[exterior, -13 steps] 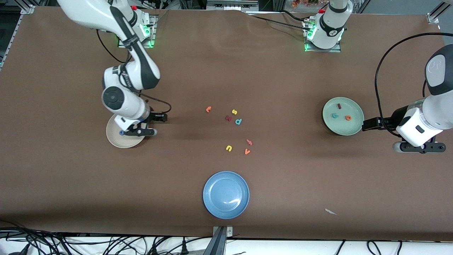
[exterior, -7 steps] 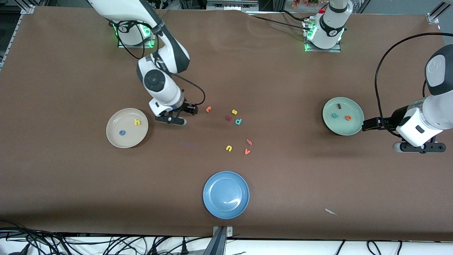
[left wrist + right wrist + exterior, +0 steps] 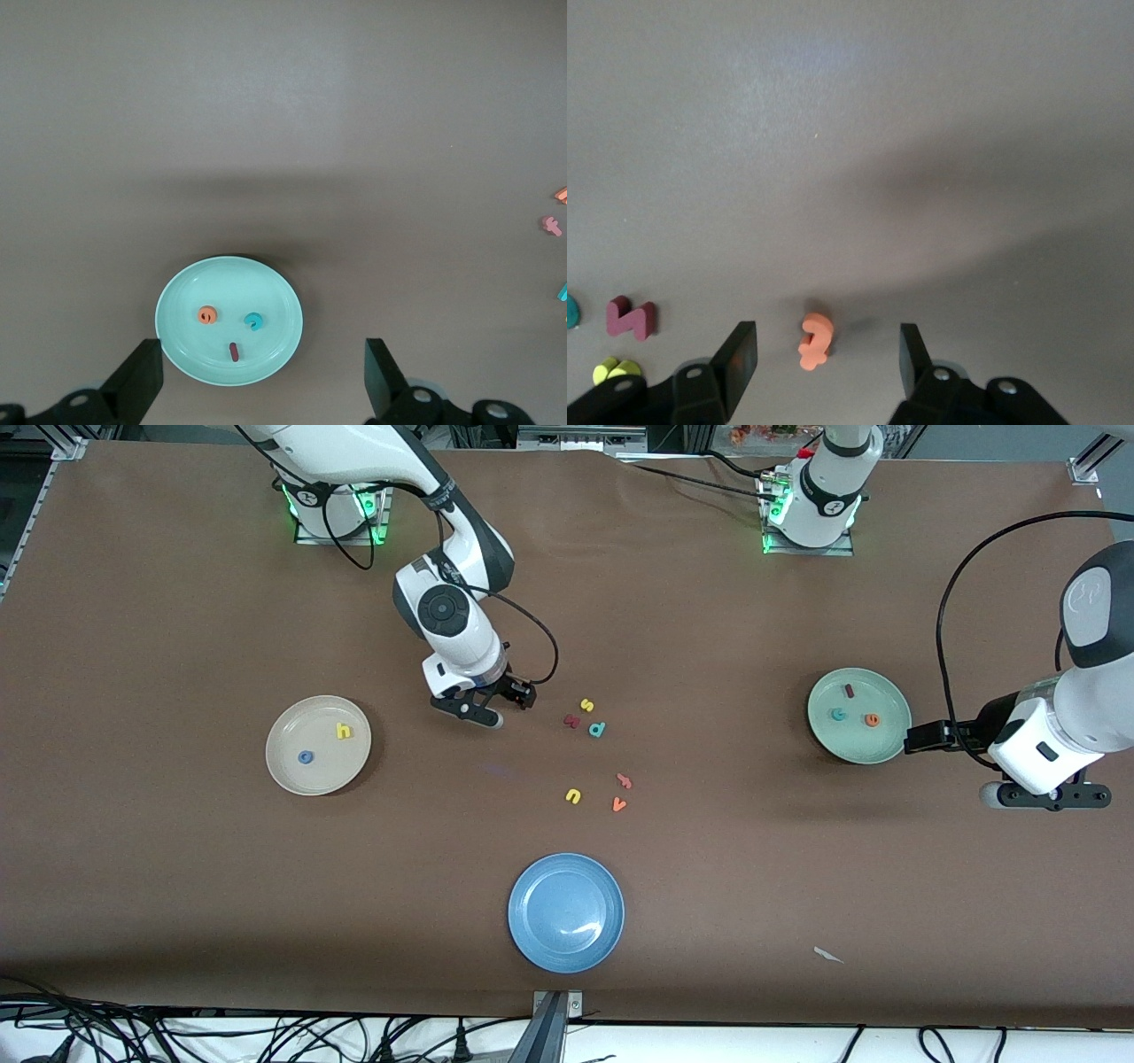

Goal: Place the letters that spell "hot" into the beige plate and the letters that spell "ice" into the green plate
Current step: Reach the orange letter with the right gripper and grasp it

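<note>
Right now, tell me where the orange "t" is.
The orange "t" lies on the bare table under the open right gripper, between its fingers in the right wrist view, beside the dark red "z"; the front view hides it.

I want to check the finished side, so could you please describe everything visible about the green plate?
The green plate is round, shallow and pale mint with a raised rim, smooth and glossy like plastic. It sits flat on the brown table toward the left arm's end. Inside lie three small letters, apart from each other: dark red, teal and orange. No gripper touches it.
</note>
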